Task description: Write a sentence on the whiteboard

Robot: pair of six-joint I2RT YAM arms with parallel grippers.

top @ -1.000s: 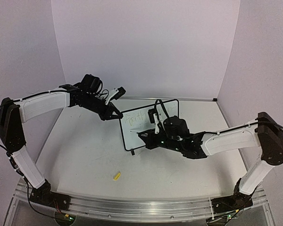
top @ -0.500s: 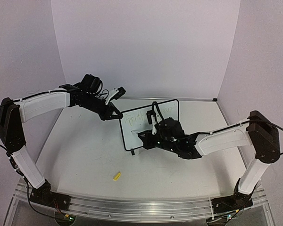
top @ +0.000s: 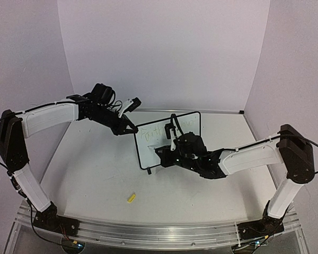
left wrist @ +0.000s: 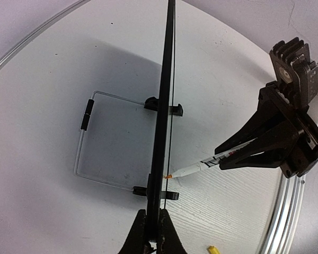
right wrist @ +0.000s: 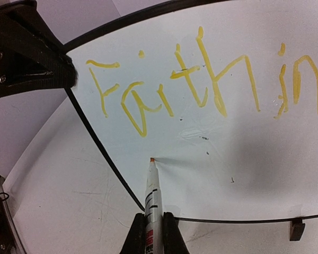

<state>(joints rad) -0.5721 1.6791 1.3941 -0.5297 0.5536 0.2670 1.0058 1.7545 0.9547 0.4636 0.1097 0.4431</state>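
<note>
- Pale lilac walls close in a white tabletop [top: 95, 174] on three sides; both arms reach inward over it from the near edge.
- A small white rectangular whiteboard with a thin black frame [top: 151, 145] stands upright near the middle of the table, on two black clip feet [left wrist: 172, 109], with a thin wire loop [left wrist: 85, 143] lying behind it.
- The left gripper [left wrist: 152, 234] is clamped on the board's edge – at the upper left corner in the overhead view – with the frame pinched between its fingers.
- The right gripper [right wrist: 151, 233] is closed around a slim white marker with an orange tip [right wrist: 152, 196], which points at the board's face.
- Yellow handwriting [right wrist: 201, 79] reads "Faith in" in one line across the upper part of the board.
- The marker tip sits below the word "Faith", at the white surface – touching, as far as the wrist view shows.
- A small yellow cap [top: 131, 198] lies on the table, well apart from the board, toward the near edge.
</note>
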